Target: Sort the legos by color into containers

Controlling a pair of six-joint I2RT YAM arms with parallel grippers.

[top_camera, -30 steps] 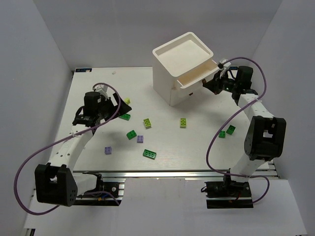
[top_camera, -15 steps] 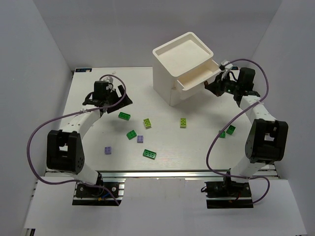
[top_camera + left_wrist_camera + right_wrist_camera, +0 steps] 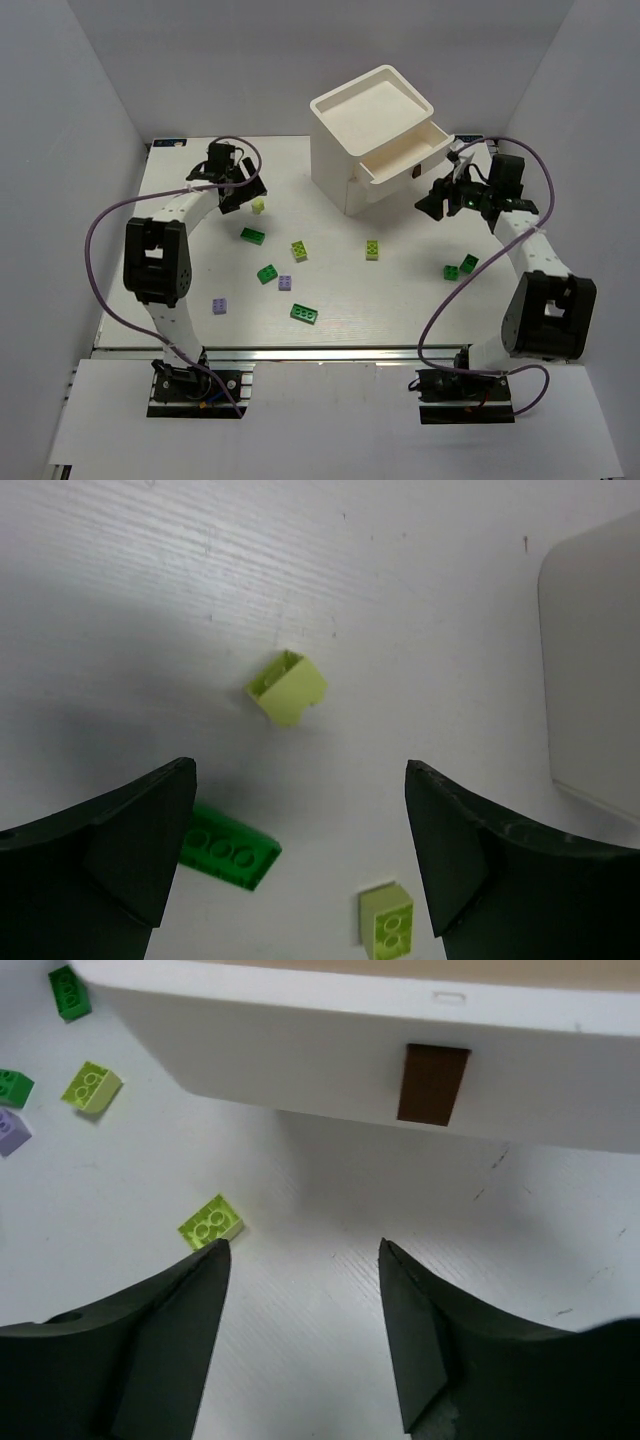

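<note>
The legos lie scattered on the table. My left gripper (image 3: 238, 192) (image 3: 298, 778) hangs open just above a tipped yellow-green lego (image 3: 259, 205) (image 3: 287, 687). Nearer lie a dark green lego (image 3: 253, 236) (image 3: 228, 846) and another yellow-green one (image 3: 299, 250) (image 3: 387, 918). The white chest of containers (image 3: 345, 130) has its top drawer (image 3: 405, 156) (image 3: 300, 1040) pulled out. My right gripper (image 3: 437, 202) (image 3: 303, 1250) is open and empty, a short way in front of the drawer's brown pull (image 3: 432, 1084). A yellow-green lego (image 3: 372, 250) (image 3: 211, 1223) lies by its left finger.
Two purple legos (image 3: 284, 283) (image 3: 219, 306) and green ones (image 3: 266, 273) (image 3: 305, 313) lie mid-table. Two more green ones (image 3: 468, 264) sit beside the right arm. White walls enclose the table on three sides. The chest's corner (image 3: 595, 680) shows to the left gripper's right.
My right gripper has opened, let go of the drawer pull and drawn back from it. The left arm has swung toward the far side and now hangs over the tipped yellow-green lego.
</note>
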